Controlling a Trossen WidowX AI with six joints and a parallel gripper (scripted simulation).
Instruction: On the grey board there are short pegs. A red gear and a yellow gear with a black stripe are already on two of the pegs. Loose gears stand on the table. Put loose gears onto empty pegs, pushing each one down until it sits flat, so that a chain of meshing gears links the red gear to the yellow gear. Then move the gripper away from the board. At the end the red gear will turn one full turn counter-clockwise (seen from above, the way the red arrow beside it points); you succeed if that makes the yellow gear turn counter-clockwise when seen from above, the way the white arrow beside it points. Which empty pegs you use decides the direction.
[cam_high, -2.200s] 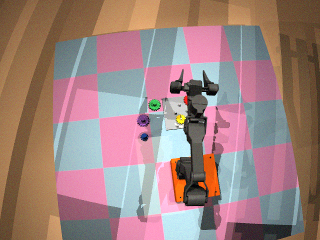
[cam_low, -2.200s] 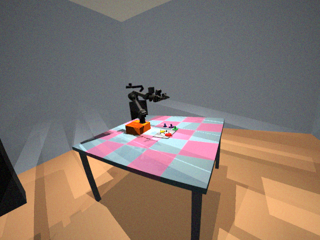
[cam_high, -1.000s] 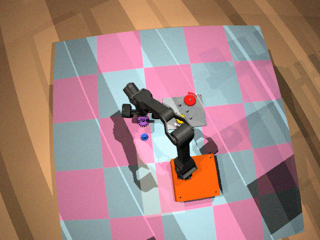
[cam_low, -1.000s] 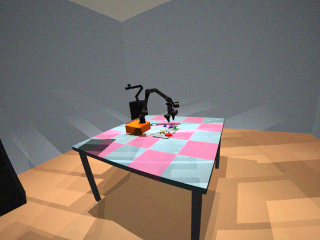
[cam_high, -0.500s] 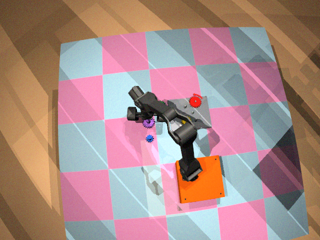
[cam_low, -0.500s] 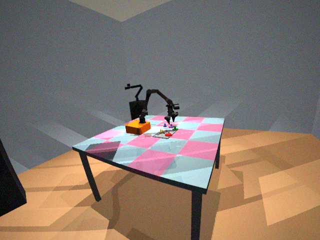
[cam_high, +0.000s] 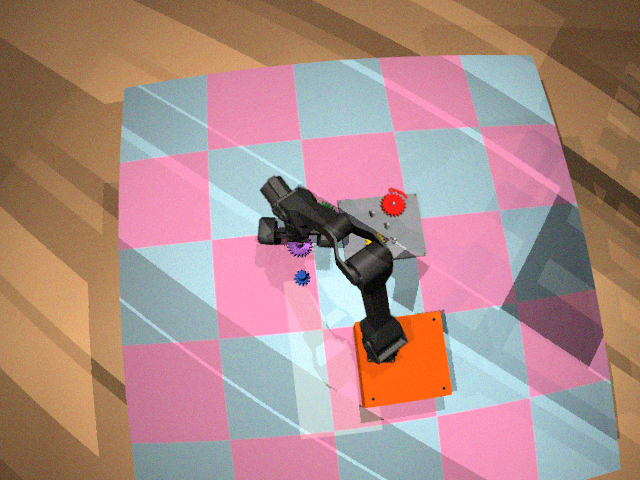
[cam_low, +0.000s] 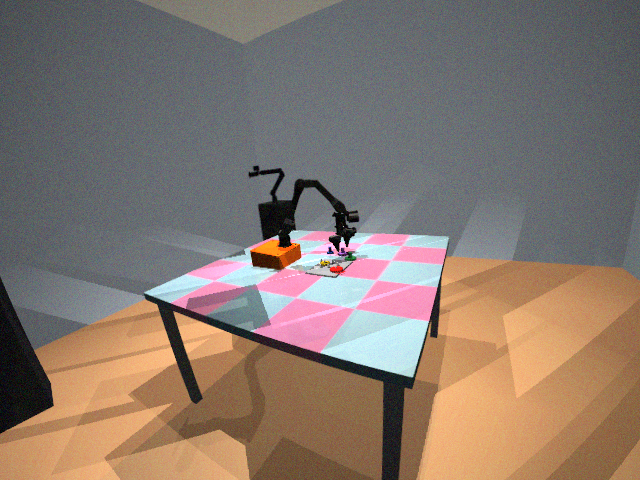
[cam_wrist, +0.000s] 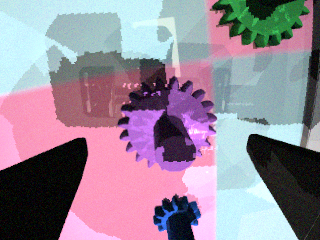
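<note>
My gripper is open and empty, pointing down above the purple gear. That gear stands on the table between the two fingertips in the wrist view, below them. The small blue gear stands beside it. The green gear stands on the other side, mostly hidden by the arm in the top view. The red gear sits on the grey board. The yellow gear on the board is mostly hidden under the arm in the top view.
Bare pegs, among them one peg and another peg, stand on the board between the red and yellow gears. The arm reaches over the board's left part from its orange base. The red arrow curves beside the red gear.
</note>
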